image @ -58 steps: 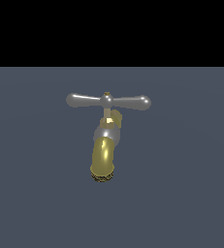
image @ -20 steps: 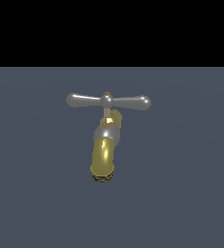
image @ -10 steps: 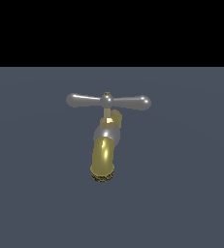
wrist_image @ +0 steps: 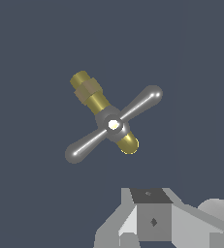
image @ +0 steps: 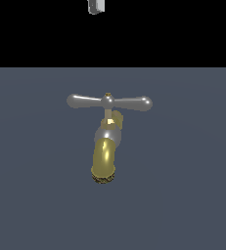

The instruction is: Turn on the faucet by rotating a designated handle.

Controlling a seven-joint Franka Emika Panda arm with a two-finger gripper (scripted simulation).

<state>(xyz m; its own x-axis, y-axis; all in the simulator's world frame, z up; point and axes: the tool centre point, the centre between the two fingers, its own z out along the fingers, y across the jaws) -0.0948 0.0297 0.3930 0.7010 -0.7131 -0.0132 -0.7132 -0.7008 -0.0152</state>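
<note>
Silver metal forms the handle, a slim crossbar with two arms ending in rounded bulbs, joined at a round hub and seated on a short brass stem. Its long axis runs level across the exterior view, one bulb toward that view's left, the other toward its right. It crowns the faucet, which stands near the middle of the dark grey floor, well away from every edge. Below the hub sits a silver collar, and from there the golden spout curves out and down, its rough rim pointing toward the near edge of the floor. The spout's axis crosses the crossbar at roughly a right angle, which leaves both arms free and reachable from above.

High over the faucet, only a small pale piece of the gripper enters at the top of the exterior view, well apart from the handle. The wrist view looks straight down on the hub, so the arm appears lined up for a descent. Grey gripper parts show there, yet whether the jaws stand apart or together cannot be told. Nothing is held. In my judgement the turn has not begun; pushing one bulb sideways looks the likely approach.
</note>
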